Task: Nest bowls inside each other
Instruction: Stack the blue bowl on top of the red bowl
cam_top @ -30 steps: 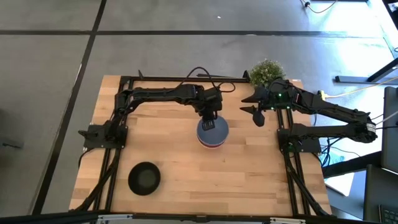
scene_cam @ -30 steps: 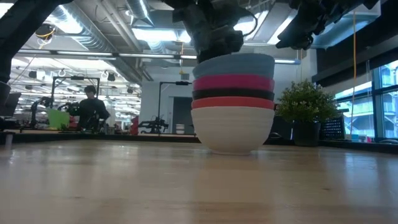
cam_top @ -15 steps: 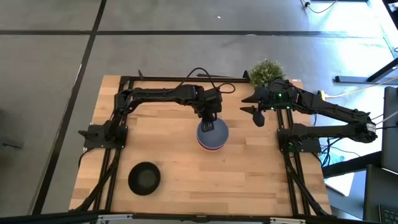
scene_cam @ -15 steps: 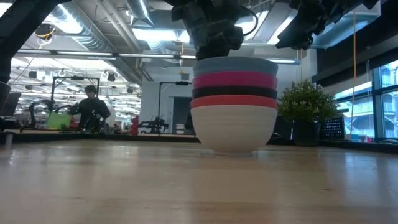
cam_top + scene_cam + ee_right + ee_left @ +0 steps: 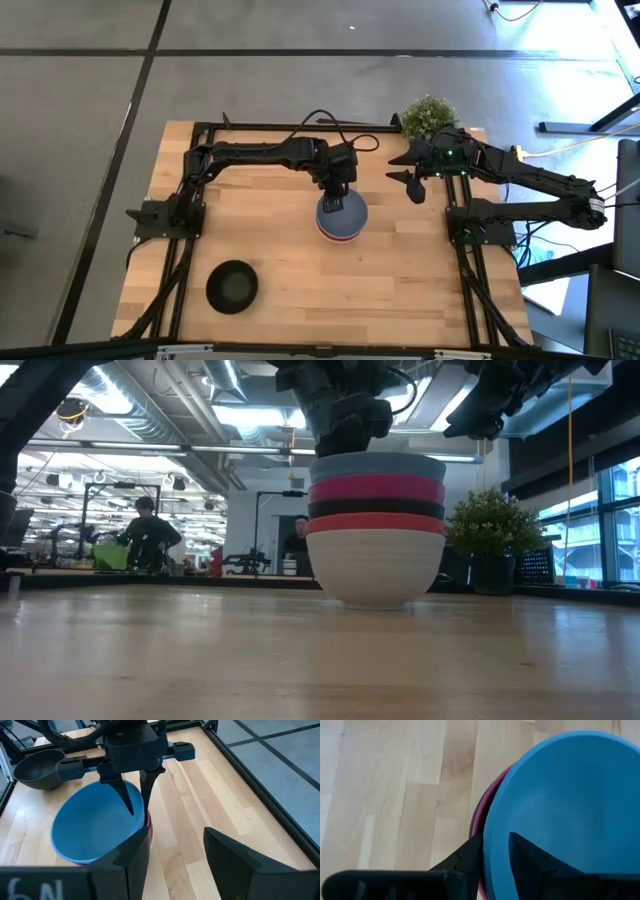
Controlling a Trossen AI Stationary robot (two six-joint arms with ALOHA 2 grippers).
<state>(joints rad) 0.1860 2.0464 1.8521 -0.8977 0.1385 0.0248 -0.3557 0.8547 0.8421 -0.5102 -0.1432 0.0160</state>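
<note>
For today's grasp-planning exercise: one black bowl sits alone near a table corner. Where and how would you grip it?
Grip the lone black bowl by its rim, coming straight down from above, one finger inside and one outside. It sits upright with its opening facing up and bare table around it. The left gripper straddles the blue bowl rim the same way, probably a workable model.

Stacked bowls: blue bowl [image 5: 378, 463], magenta-pink bowl [image 5: 377, 488], black bowl [image 5: 376, 508], red bowl [image 5: 376, 522], white bowl [image 5: 376, 565].

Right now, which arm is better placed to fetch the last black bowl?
Left, probably: the lone black bowl sits on the left arm's side. The left gripper straddles the blue bowl's rim; the right gripper hangs open at the far right.
</note>
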